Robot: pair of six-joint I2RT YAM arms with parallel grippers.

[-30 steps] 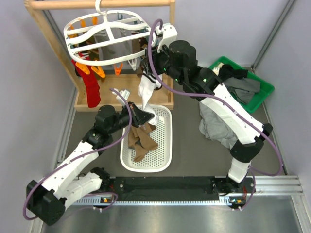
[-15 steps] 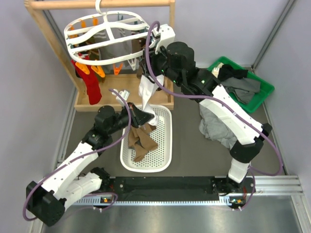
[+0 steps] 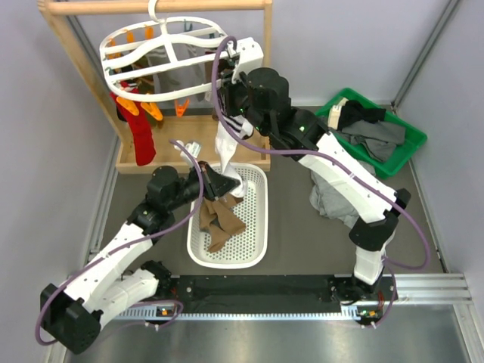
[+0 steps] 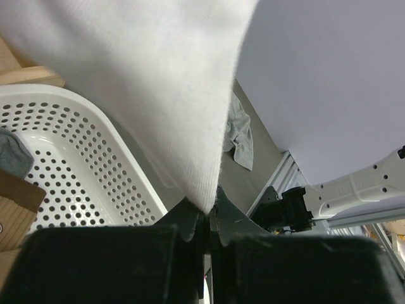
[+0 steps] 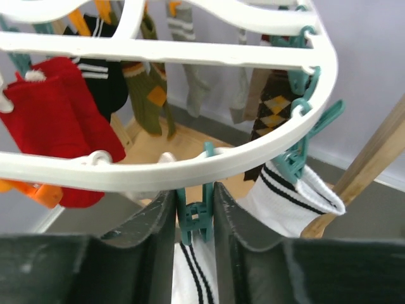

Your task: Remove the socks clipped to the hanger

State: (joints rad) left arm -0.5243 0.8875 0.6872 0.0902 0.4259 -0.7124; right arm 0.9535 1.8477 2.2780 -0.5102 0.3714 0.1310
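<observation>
The white hanger (image 3: 162, 60) hangs from the rail with socks clipped under it, among them red socks (image 5: 57, 120) and an argyle one (image 5: 269, 117). My right gripper (image 5: 194, 193) is at the hanger's near rim (image 5: 114, 171), closing on a teal clip (image 5: 196, 218). That clip holds a white sock with black stripes (image 5: 190, 272). The same white sock (image 3: 227, 147) hangs down to my left gripper (image 3: 227, 181), which is shut on its lower end (image 4: 145, 82). A second striped white sock (image 5: 297, 193) hangs from the clip to the right.
A white perforated basket (image 3: 253, 219) below the hanger holds brown socks (image 3: 219, 219). The wooden rail stand (image 3: 76, 76) carries the hanger. A green bin (image 3: 404, 147) of dark garments sits at the right, with a grey heap (image 3: 333, 193) on the table.
My right gripper has shifted slightly at the hanger's rim and is closing on the teal clip. The left arm and the sock's lower end have stayed put.
</observation>
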